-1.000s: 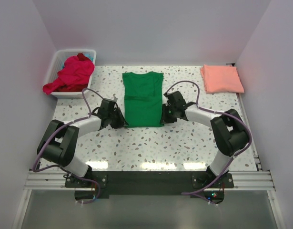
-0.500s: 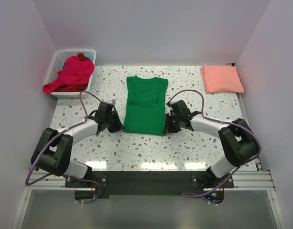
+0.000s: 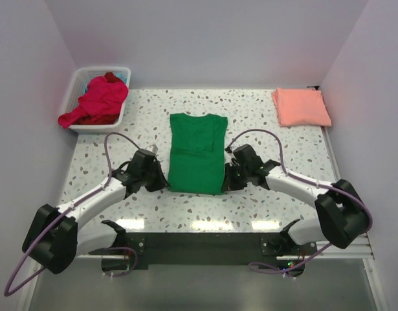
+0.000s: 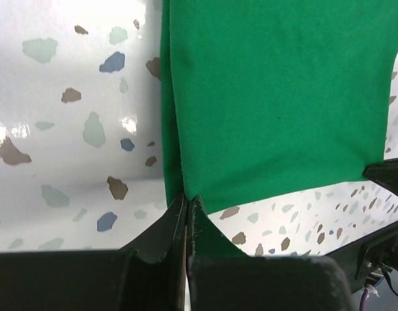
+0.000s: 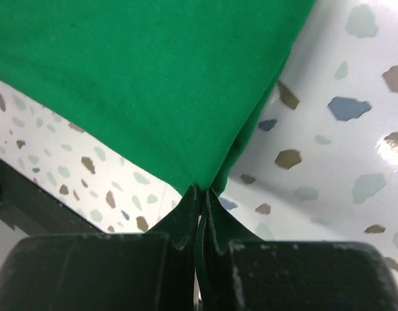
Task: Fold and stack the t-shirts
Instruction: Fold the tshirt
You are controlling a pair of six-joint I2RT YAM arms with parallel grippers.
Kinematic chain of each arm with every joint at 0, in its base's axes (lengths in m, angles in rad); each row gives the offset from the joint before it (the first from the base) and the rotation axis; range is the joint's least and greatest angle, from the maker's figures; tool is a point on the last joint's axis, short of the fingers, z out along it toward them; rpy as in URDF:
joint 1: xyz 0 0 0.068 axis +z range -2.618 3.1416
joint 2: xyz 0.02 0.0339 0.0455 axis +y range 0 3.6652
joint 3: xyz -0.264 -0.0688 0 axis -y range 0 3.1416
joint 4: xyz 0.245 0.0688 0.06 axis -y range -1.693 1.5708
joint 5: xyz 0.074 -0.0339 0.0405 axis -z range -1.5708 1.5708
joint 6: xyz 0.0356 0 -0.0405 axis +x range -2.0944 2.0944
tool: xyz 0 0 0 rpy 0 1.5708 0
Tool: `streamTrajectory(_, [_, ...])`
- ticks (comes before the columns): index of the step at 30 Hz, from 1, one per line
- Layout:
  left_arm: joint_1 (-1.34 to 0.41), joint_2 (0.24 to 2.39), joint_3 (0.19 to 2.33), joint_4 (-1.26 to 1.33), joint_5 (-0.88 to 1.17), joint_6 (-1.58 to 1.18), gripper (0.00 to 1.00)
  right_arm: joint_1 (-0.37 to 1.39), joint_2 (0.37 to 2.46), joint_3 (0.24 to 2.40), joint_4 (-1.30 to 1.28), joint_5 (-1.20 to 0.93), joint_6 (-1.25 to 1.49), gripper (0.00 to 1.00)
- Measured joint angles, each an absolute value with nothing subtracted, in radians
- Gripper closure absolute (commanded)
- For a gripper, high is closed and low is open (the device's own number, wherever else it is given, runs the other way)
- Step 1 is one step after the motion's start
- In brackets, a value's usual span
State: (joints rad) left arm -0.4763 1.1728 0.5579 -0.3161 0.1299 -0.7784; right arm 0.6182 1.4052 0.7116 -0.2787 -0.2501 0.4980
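Moved: green t-shirt (image 3: pixel 197 153), dragged toward the near edge of the counter (image 3: pixel 263 123). Left fingers (image 4: pixel 161 234) and right fingers (image 5: pixel 184 223) are clamped on its near hem corners, probably to straighten it for folding.

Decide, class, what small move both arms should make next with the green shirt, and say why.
Probably lift both near corners together and carry them toward the collar. The left pincer and right pincer are each shut on a near corner of the green shirt, which lies flat and long, not yet halved.
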Motion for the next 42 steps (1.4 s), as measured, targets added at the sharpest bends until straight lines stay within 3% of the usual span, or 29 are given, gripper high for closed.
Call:
streamTrajectory(10, [-0.543,0.990,0.564,-0.466,0.009,-0.850,1.00,0.705,1.193,0.712,-0.367,-0.196,0.536,1.00])
streamTrajectory(18, [-0.553,0.950,0.725,-0.523,-0.113,-0.876,1.00,0.711,1.178,0.791,-0.438,-0.113,0.537,1.00])
streamTrajectory(42, [-0.543,1.483,1.247,-0.503,-0.387,-0.694,1.00,0.658,1.501,1.248,-0.501,0.238,0.440,1.00])
